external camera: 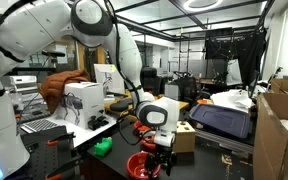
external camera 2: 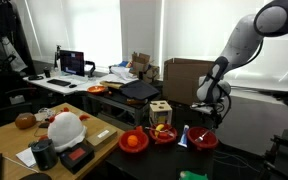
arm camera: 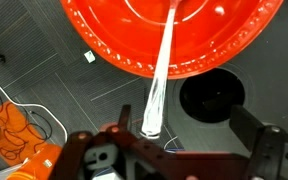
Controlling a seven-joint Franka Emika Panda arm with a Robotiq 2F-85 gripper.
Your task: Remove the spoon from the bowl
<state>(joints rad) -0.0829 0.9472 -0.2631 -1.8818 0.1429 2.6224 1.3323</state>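
Claw (arm camera: 180, 133) spread wide, gripping nothing, pale plastic spoon (arm camera: 162, 70) jutting over the red bowl (arm camera: 104, 35) rim toward it, dark tabletop (arm camera: 44, 70) beneath

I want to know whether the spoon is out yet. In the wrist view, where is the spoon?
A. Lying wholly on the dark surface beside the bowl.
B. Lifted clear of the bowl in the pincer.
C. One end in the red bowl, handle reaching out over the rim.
C: the spoon runs from inside the bowl across its rim, its handle end pointing toward the open pincer.
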